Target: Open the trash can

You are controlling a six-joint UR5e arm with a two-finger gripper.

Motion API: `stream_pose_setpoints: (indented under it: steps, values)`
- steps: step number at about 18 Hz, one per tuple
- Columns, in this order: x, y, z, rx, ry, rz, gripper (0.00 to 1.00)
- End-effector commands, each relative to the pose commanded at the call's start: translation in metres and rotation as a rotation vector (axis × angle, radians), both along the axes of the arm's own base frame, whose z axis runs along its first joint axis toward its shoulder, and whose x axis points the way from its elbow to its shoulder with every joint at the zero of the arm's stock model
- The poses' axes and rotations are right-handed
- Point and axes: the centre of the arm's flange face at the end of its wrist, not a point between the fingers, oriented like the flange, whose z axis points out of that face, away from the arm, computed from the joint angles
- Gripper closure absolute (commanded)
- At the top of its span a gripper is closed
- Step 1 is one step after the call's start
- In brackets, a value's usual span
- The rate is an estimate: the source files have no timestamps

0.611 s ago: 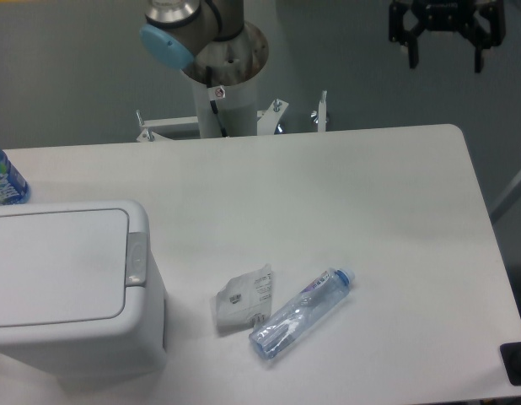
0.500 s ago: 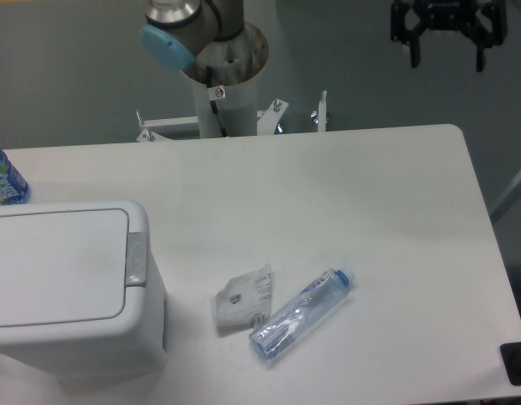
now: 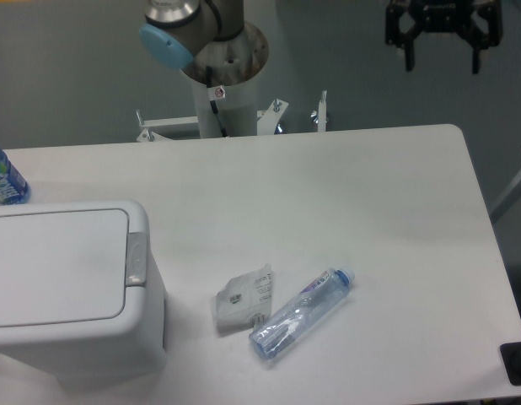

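Note:
The trash can [image 3: 71, 287] is a large white boxy bin at the front left of the table, its flat lid down and a grey button strip [image 3: 136, 257] on its right rim. My black gripper [image 3: 443, 61] hangs high at the top right, beyond the table's far edge and far from the bin. Its two fingers point down, spread apart, with nothing between them.
A crushed clear bottle with a blue cap [image 3: 301, 313] lies at the front centre beside a crumpled white wrapper [image 3: 243, 298]. A blue-labelled bottle [image 3: 5, 179] stands at the left edge behind the bin. The arm's base column [image 3: 222, 80] rises behind the table.
The gripper has shifted slightly to the left. Everything on the table is where it was.

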Motion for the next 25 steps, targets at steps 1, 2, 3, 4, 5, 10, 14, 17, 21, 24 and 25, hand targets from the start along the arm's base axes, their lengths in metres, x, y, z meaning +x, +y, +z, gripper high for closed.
stream_pose_setpoints:
  steps: [1,2,3,4,5,10,14,17,21,24,25]
  values:
    - [0.003,0.01,0.004,0.072,-0.027,0.039,0.0]
    - [0.005,0.019,0.009,0.145,-0.052,0.075,0.0]
    - [0.005,0.03,0.011,0.2,-0.069,0.101,0.0]
    - [0.009,0.04,0.013,0.226,-0.079,0.119,0.0]
    - [0.019,0.055,0.014,0.241,-0.086,0.118,0.0]
    - [0.056,0.129,0.009,0.3,-0.104,0.204,0.0]
    - [0.089,0.171,-0.002,0.308,-0.153,0.188,0.0]
    - [0.109,0.206,-0.014,0.336,-0.176,0.172,0.0]
    - [0.13,0.241,-0.027,0.385,-0.202,0.182,0.0]
    - [0.131,0.263,-0.034,0.417,-0.21,0.192,0.0]
    - [0.132,0.271,-0.035,0.424,-0.219,0.198,0.0]
